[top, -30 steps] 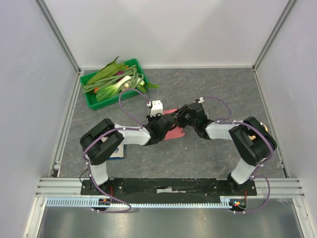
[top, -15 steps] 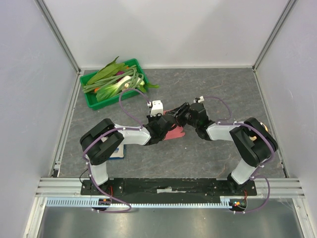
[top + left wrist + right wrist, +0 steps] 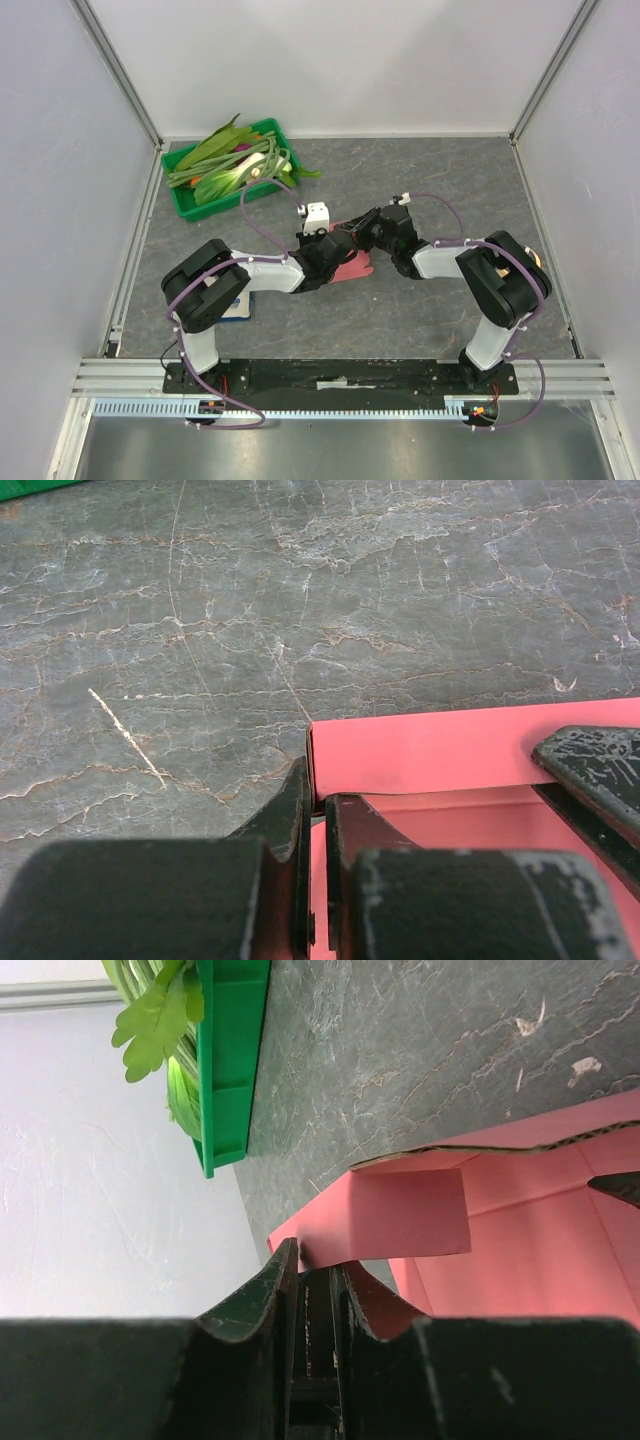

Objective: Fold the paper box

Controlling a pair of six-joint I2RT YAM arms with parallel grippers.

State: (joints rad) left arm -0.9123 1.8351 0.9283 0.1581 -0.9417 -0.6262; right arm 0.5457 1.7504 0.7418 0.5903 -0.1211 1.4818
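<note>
Midway between the table's side edges, our left gripper (image 3: 318, 802) pinches a wall of the paper box (image 3: 353, 264); our right gripper (image 3: 312, 1262) nips a flap corner from the opposite side.

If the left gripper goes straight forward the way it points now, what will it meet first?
The left gripper is shut on the paper box wall. Beyond it, probably only bare table; the green tray sits off to the left.

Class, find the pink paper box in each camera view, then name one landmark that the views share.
Top external: the paper box lies near the picture's centre.
Left wrist: lower right.
Right wrist: lower right.
Shared landmark: the grey table beneath it.
</note>
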